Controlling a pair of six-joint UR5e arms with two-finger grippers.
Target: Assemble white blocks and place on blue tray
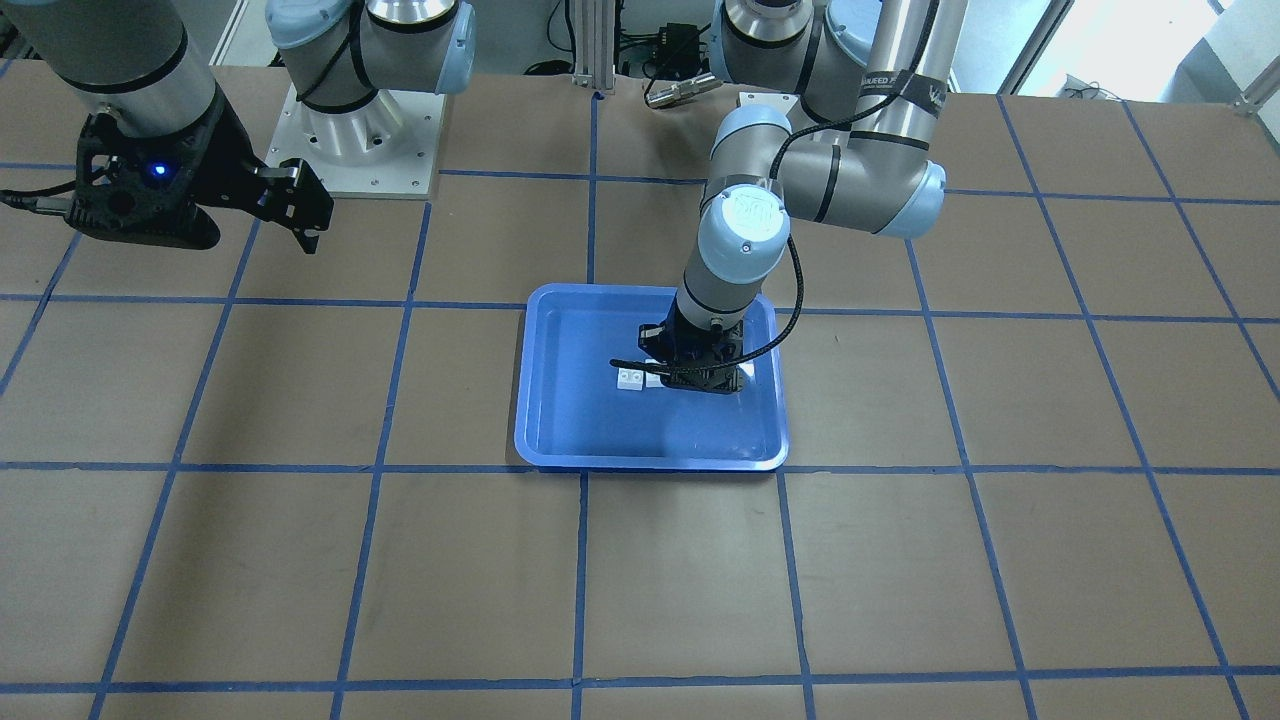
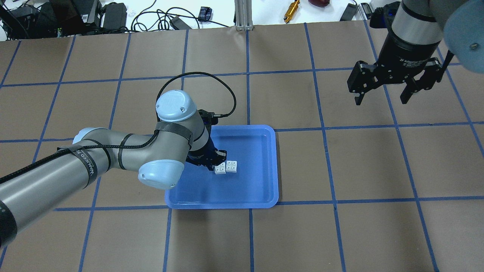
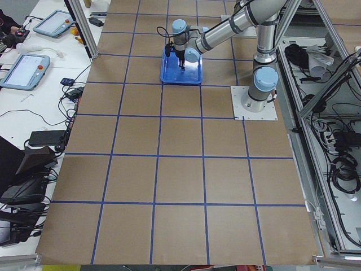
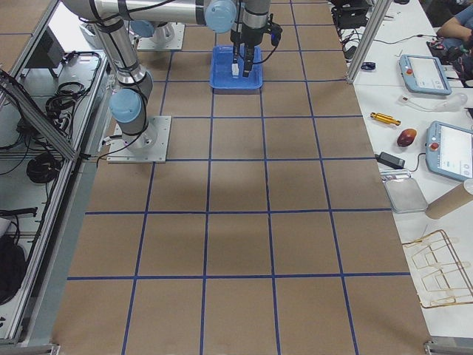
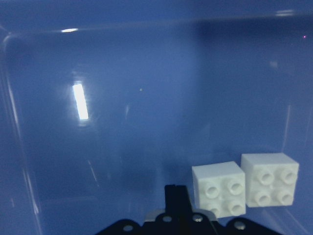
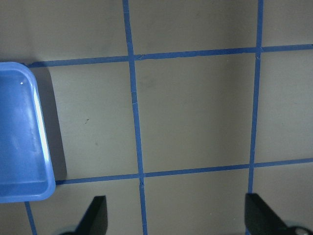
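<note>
Two white blocks [image 2: 220, 169] [image 2: 231, 166] lie side by side, studs up, on the floor of the blue tray [image 2: 249, 189], not stacked. In the left wrist view the blocks [image 5: 218, 188] [image 5: 269, 178] sit a narrow gap apart on the tray [image 5: 122, 122]. My left gripper [image 2: 212, 163] is down in the tray right beside the nearer block; its fingers [image 5: 176, 198] look closed together and hold nothing. In the front view it [image 1: 690, 385] partly hides one block [image 1: 630, 379]. My right gripper [image 2: 382, 100] is open and empty, high above the table, far from the tray.
The table is brown with a blue tape grid. The right wrist view shows the tray's corner [image 6: 19, 147] at its left edge and bare table below the open fingers [image 6: 95, 215]. Cables and tools lie beyond the table's far edge [image 2: 291, 9].
</note>
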